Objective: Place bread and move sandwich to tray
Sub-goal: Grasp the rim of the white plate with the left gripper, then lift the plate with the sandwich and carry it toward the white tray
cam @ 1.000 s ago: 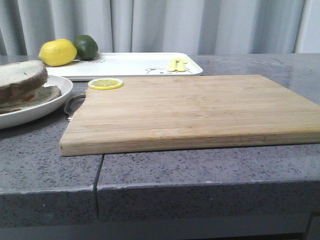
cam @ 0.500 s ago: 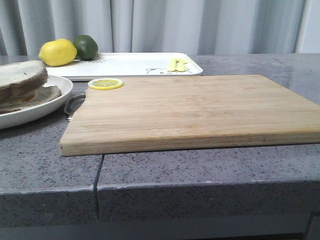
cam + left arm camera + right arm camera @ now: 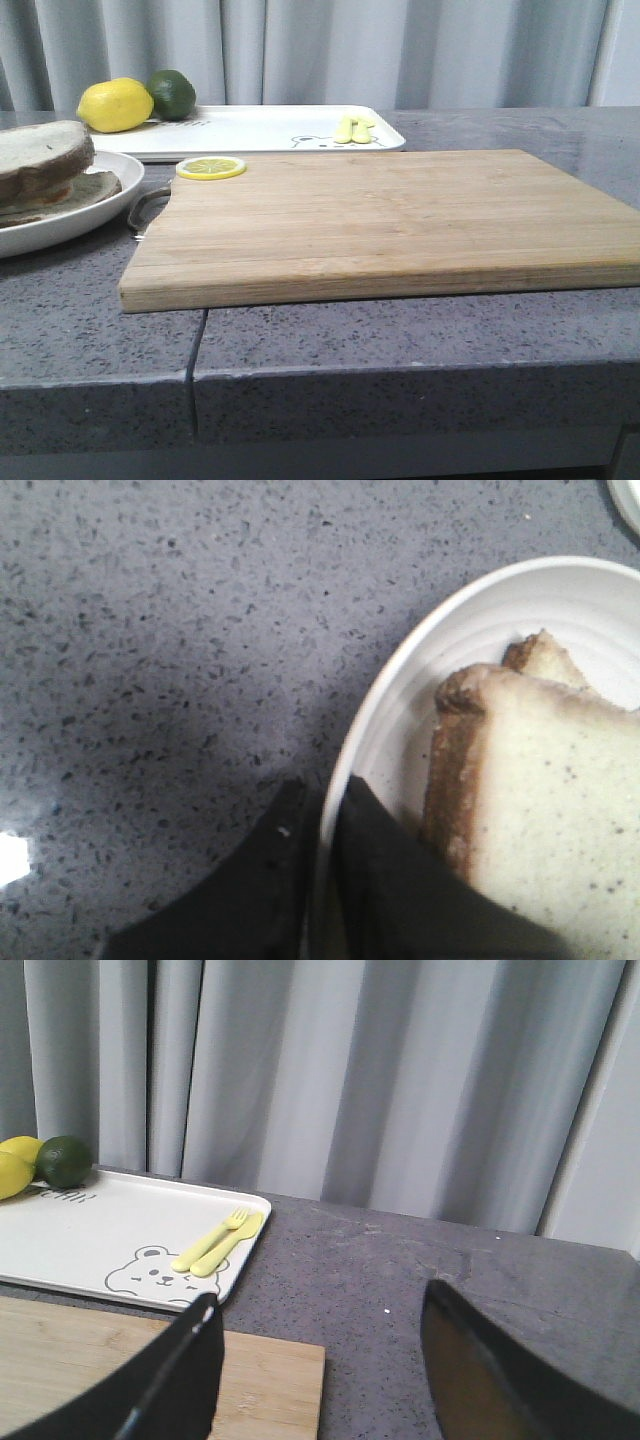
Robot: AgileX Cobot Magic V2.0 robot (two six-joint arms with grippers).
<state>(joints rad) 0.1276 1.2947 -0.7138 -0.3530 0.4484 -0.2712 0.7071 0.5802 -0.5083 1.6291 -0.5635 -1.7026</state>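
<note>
The sandwich (image 3: 40,165), brown-crusted white bread slices, lies on its round white plate (image 3: 70,222) at the left edge of the front view. No egg shows. In the left wrist view my left gripper (image 3: 325,795) is shut on the plate's rim (image 3: 400,680), one finger outside and one inside, next to the top bread slice (image 3: 560,800). The white tray (image 3: 250,130) with the bear drawing lies at the back. My right gripper (image 3: 318,1310) is open and empty, above the counter beside the tray (image 3: 90,1235). Neither gripper shows in the front view.
A tan cutting board (image 3: 380,215) fills the middle, a lemon slice (image 3: 211,167) at its back left corner. A lemon (image 3: 115,104), a lime (image 3: 172,93) and yellow cutlery (image 3: 355,129) lie on the tray. Grey curtains hang behind.
The plate with the sandwich has shifted slightly to the left in the front view. Nothing else has moved.
</note>
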